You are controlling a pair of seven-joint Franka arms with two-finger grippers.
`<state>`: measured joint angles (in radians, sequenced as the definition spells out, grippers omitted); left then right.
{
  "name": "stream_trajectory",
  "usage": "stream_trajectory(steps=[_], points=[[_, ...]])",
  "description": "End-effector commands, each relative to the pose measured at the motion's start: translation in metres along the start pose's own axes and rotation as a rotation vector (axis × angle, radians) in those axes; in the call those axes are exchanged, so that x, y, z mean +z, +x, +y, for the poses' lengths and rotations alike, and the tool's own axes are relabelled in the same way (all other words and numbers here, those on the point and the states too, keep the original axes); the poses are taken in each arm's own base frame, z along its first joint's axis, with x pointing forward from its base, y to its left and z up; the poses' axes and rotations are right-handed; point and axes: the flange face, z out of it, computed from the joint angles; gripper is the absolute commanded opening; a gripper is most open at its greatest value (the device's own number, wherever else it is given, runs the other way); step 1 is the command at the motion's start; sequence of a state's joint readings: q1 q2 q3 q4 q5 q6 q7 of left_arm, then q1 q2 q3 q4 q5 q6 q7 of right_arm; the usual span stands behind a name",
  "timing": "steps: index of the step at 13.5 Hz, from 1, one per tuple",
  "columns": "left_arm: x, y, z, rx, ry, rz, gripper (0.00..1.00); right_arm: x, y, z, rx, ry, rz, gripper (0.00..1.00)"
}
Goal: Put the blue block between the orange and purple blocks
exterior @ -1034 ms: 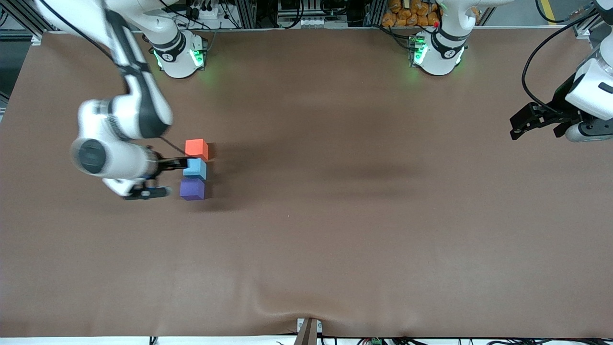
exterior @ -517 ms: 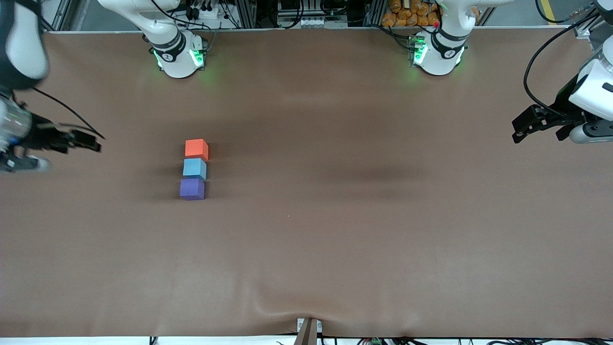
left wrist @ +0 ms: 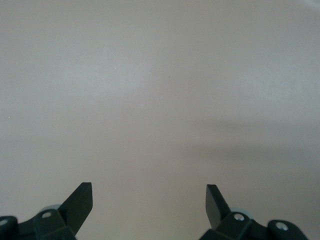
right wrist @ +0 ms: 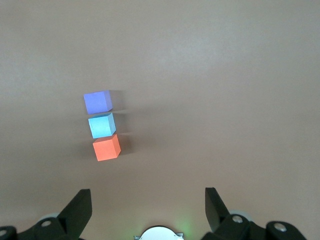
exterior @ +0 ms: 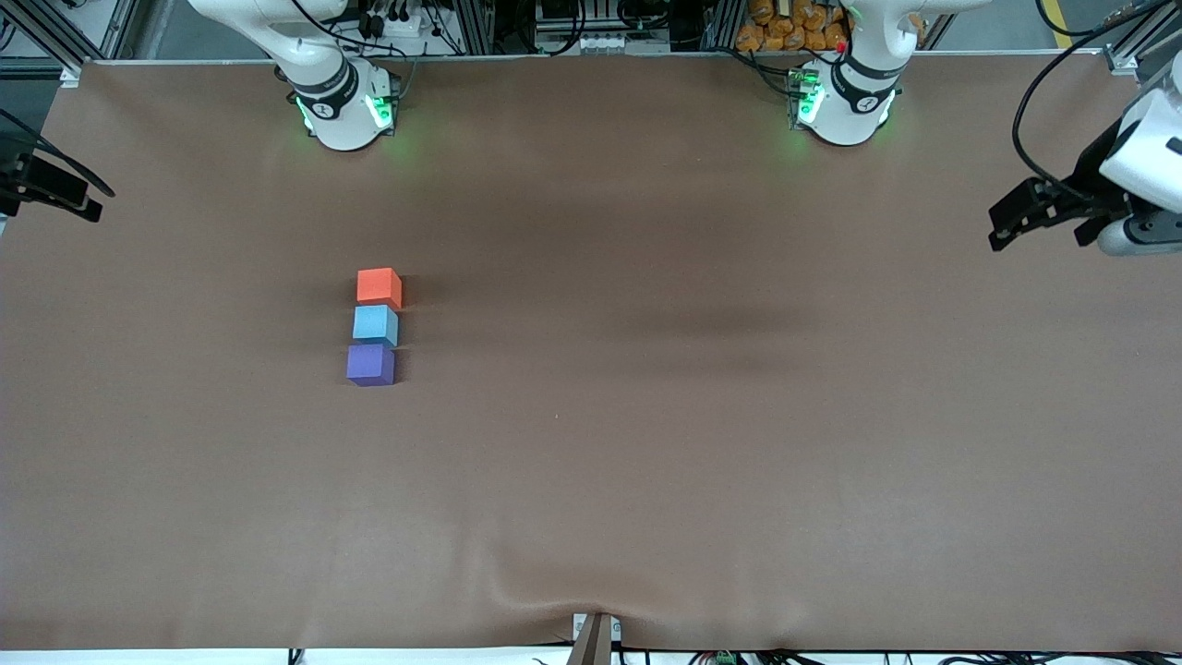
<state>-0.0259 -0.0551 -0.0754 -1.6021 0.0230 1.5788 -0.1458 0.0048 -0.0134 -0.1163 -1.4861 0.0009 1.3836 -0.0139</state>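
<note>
Front view shows the blue block (exterior: 375,324) sitting in the left-centre of the frame, lined up between the orange block (exterior: 379,285) above it and the purple block (exterior: 370,364) below it, close against both, so the placing looks done. That would explain why both arms are pulled out to the frame edges. The right end effector (exterior: 55,189) hangs at the upper left edge over the brown counter (exterior: 702,388), its fingers (right wrist: 79,207) spread wide and empty. The left end effector (exterior: 1039,212) waits at the upper right edge, likewise wide apart with nothing between its fingers (left wrist: 80,202).
</note>
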Motion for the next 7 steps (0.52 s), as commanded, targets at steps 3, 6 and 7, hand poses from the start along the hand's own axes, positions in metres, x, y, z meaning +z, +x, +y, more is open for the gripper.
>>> stream_trajectory(steps=[3, 6, 7], points=[[-0.026, -0.011, -0.001, 0.021, -0.006, -0.033, 1.00, -0.008, -0.003, -0.010, -0.002, -0.021, 0.008, 1.00], [-0.028, -0.010, -0.002, 0.018, -0.007, -0.031, 1.00, -0.010, -0.006, 0.000, 0.004, -0.018, 0.008, 1.00], [-0.028, -0.011, -0.002, 0.018, -0.006, -0.036, 1.00, -0.011, -0.007, 0.002, 0.007, -0.018, 0.007, 1.00]])
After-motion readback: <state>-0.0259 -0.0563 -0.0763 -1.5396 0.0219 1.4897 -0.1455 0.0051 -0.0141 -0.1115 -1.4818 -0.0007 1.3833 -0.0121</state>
